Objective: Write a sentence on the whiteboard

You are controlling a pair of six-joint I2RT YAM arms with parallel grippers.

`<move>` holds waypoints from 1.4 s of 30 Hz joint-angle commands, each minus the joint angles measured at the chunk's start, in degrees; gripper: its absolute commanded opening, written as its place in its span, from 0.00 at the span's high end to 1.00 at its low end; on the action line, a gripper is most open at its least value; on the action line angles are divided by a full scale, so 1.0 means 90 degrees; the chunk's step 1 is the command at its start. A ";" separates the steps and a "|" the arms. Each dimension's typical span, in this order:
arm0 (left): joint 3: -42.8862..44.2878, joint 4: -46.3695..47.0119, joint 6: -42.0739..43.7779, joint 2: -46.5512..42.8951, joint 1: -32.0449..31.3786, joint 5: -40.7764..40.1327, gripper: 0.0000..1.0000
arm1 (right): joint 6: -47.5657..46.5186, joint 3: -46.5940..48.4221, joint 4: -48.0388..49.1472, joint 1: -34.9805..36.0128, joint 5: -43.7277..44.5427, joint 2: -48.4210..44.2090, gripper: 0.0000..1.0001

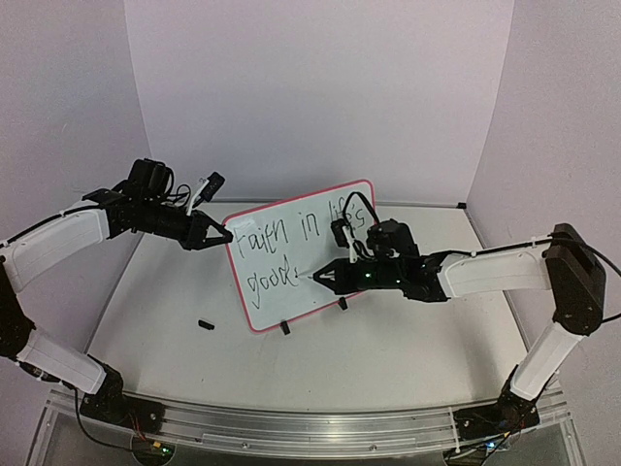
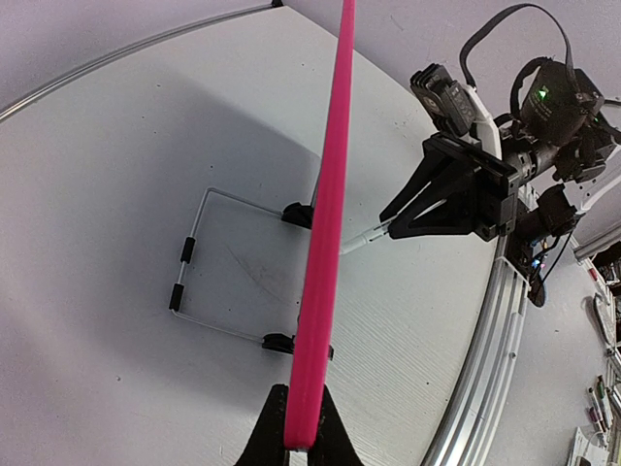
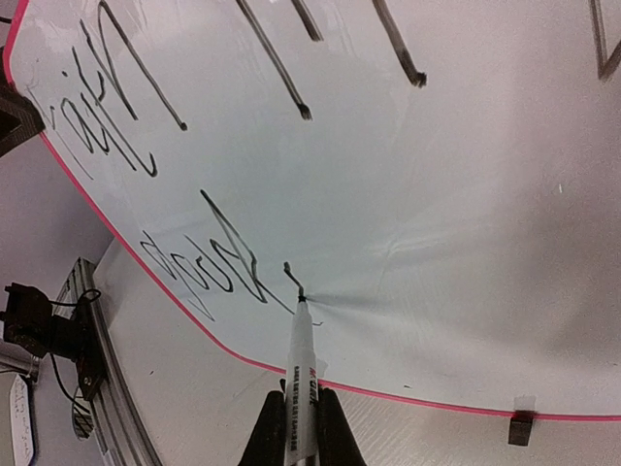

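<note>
The whiteboard [image 1: 291, 254], white with a thin pink frame, stands tilted on two black clip feet [image 1: 284, 328] and carries two lines of black handwriting. My left gripper [image 1: 225, 236] is shut on its upper left edge; in the left wrist view the pink edge [image 2: 325, 223] runs up from between the left gripper [image 2: 299, 437] jaws. My right gripper [image 1: 325, 278] is shut on a white marker [image 3: 303, 369], whose tip touches the whiteboard [image 3: 437, 194] just after the last word of the lower line. The right gripper [image 3: 303, 432] jaws clamp the marker's barrel.
A small black cap [image 1: 205, 324] lies on the table left of the board. A wire stand [image 2: 194, 282] props the board from behind. An aluminium rail [image 1: 291, 422] runs along the near edge, and walls close the back and sides.
</note>
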 commanded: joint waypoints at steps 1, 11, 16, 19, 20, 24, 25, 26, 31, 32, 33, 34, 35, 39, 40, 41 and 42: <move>-0.0094 -0.0180 0.0161 0.0155 -0.0022 -0.0382 1.00 | 0.0001 0.0234 0.0119 -0.0024 0.0180 -0.0056 1.00; -0.0098 -0.0177 0.0158 0.0185 -0.0023 -0.0379 1.00 | -0.0019 0.0417 0.0256 -0.0066 0.0358 -0.0286 1.00; -0.0092 -0.0177 0.0153 0.0219 -0.0024 -0.0371 1.00 | 0.0007 0.0325 0.0335 -0.0112 0.0420 -0.0393 1.00; -0.0091 -0.0175 0.0150 0.0232 -0.0022 -0.0361 1.00 | 0.0016 0.0270 0.0353 -0.0119 0.0466 -0.0425 1.00; -0.0092 -0.0174 0.0151 0.0234 -0.0022 -0.0356 1.00 | 0.0026 0.0247 0.0359 -0.0130 0.0485 -0.0433 1.00; -0.0090 -0.0176 0.0154 0.0225 -0.0023 -0.0352 1.00 | 0.0068 0.0108 0.0382 -0.0170 0.0565 -0.0474 1.00; -0.0094 -0.0175 0.0152 0.0225 -0.0024 -0.0352 1.00 | 0.0079 0.0074 0.0382 -0.0171 0.0578 -0.0482 1.00; -0.0092 -0.0174 0.0153 0.0228 -0.0025 -0.0352 1.00 | 0.0093 0.0039 0.0382 -0.0172 0.0582 -0.0487 1.00; -0.0092 -0.0173 0.0151 0.0234 -0.0023 -0.0342 1.00 | 0.0174 -0.0146 0.0382 -0.0180 0.0597 -0.0463 1.00; -0.0092 -0.0171 0.0153 0.0234 -0.0022 -0.0342 1.00 | 0.0192 -0.0176 0.0382 -0.0179 0.0586 -0.0440 1.00; -0.0092 -0.0174 0.0156 0.0234 -0.0022 -0.0342 1.00 | 0.0204 -0.0205 0.0382 -0.0180 0.0571 -0.0413 1.00; -0.0092 -0.0175 0.0155 0.0234 -0.0022 -0.0342 1.00 | 0.0214 -0.0232 0.0382 -0.0182 0.0553 -0.0389 1.00; -0.0092 -0.0176 0.0152 0.0234 -0.0022 -0.0338 1.00 | 0.0236 -0.0246 0.0382 -0.0179 0.0535 -0.0345 1.00; -0.0092 -0.0174 0.0157 0.0234 -0.0022 -0.0332 1.00 | 0.0320 -0.0351 0.0420 -0.0182 0.0474 -0.0274 1.00; -0.0092 -0.0174 0.0156 0.0229 -0.0026 -0.0337 1.00 | 0.0329 -0.0375 0.0427 -0.0180 0.0485 -0.0300 1.00; -0.0090 -0.0174 0.0157 0.0225 -0.0025 -0.0340 1.00 | 0.0333 -0.0397 0.0427 -0.0181 0.0500 -0.0341 1.00; -0.0091 -0.0176 0.0155 0.0225 -0.0023 -0.0341 1.00 | 0.0330 -0.0419 0.0423 -0.0181 0.0519 -0.0388 1.00</move>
